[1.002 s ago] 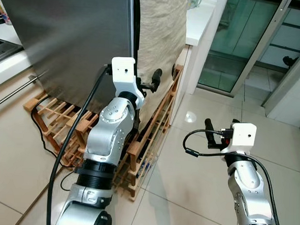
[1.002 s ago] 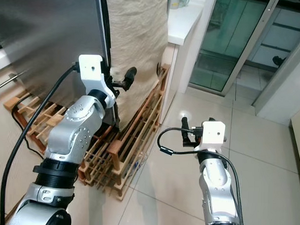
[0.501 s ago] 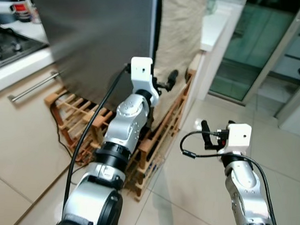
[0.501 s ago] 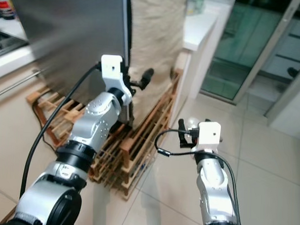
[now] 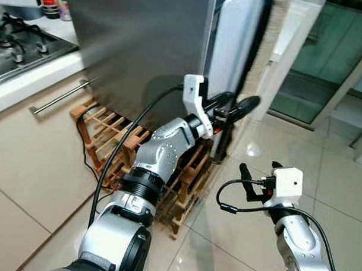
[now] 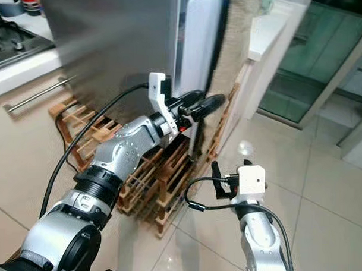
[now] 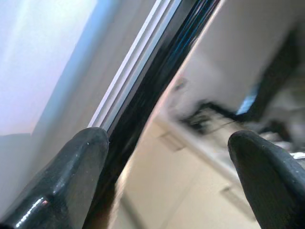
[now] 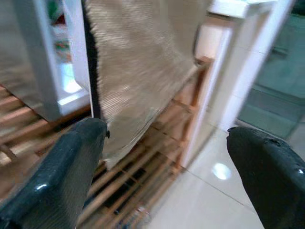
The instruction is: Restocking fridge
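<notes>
The fridge door [image 5: 234,45] stands partly ajar from the steel fridge body [image 5: 136,45], its white inner edge turned toward the camera. The left gripper [image 5: 234,107] is reached forward at the door's free edge, low down. In the left wrist view its two fingers [image 7: 62,183] are spread apart, with the door's dark seal and pale liner running past one of them; nothing is clamped. Whether a finger is actually hooked behind the edge cannot be told.

The right gripper [image 5: 246,184] is held out low over the tiled floor [image 5: 322,176], well apart from the door. Its fingers are likewise spread and empty, pointing toward a beige cloth [image 8: 138,62] draped over the front of the fridge door and a wooden rack [image 5: 106,142] at the base.

No stock item for the fridge can be seen in either gripper or on the counter edge [image 5: 34,77] by the hob [image 5: 21,38].

Judgement: the step in hand is opening the door, early in the task. To do it well, the left arm should keep one finger behind the free edge and sweep along the door's hinge arc rather than pull straight. The cable [image 5: 124,157] trailing along the left arm lies near the rack and could snag. The cloth hangs on the door itself and swings with it.
</notes>
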You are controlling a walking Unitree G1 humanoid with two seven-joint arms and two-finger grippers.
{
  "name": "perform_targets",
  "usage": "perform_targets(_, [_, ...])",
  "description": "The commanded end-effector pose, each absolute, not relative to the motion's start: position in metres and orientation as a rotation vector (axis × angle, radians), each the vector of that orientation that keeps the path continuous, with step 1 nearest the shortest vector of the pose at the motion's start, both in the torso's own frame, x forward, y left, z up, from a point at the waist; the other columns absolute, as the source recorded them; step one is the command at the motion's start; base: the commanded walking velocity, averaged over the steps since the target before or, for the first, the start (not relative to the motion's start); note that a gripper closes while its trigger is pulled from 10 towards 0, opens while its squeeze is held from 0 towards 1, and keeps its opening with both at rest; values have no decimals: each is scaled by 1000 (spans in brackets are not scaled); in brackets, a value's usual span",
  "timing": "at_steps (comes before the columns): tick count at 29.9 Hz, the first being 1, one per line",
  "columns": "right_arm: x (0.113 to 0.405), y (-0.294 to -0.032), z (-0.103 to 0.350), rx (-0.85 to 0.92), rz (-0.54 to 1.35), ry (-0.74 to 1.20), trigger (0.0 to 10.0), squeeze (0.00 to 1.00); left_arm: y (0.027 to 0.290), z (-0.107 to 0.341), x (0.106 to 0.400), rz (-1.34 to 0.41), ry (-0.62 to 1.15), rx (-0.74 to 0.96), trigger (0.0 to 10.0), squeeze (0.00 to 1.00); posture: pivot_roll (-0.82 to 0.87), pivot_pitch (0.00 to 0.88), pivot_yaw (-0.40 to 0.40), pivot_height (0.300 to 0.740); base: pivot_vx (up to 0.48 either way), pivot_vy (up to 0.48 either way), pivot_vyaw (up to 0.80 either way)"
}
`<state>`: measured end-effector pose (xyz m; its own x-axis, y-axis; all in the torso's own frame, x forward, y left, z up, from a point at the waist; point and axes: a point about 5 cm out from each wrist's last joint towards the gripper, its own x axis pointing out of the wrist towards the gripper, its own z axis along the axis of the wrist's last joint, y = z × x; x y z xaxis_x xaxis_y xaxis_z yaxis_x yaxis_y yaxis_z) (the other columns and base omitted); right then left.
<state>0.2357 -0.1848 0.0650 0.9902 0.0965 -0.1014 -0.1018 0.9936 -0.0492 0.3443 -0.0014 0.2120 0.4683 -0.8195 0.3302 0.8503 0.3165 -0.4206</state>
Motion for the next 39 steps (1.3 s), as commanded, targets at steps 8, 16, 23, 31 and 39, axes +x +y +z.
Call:
perform_targets(8, [250,-176,74,-41,155,67,10000,0,-17,264,304,-1283,-268,-674,10000,0,-135,0,-7,740,0,0,0])
perform_targets(16, [271,-172,87,-18,179,26,10000,0,110,268,297,-997,-345,-584,10000,0,-48,0,-26,740,0,0,0])
perform_targets(23, [295,-168,93,13,183,25,10000,0,135,244,280,-818,-256,-499,10000,0,2,0,-39,740,0,0,391])
perform_targets(31, [311,-148,99,88,178,2,10000,0,160,189,303,-367,-83,-471,10000,0,-26,0,-18,740,0,0,641])
perform_targets(39, [313,-133,98,86,223,-5,10000,0,164,144,297,-133,53,-306,10000,0,-46,0,-20,740,37,-205,619])
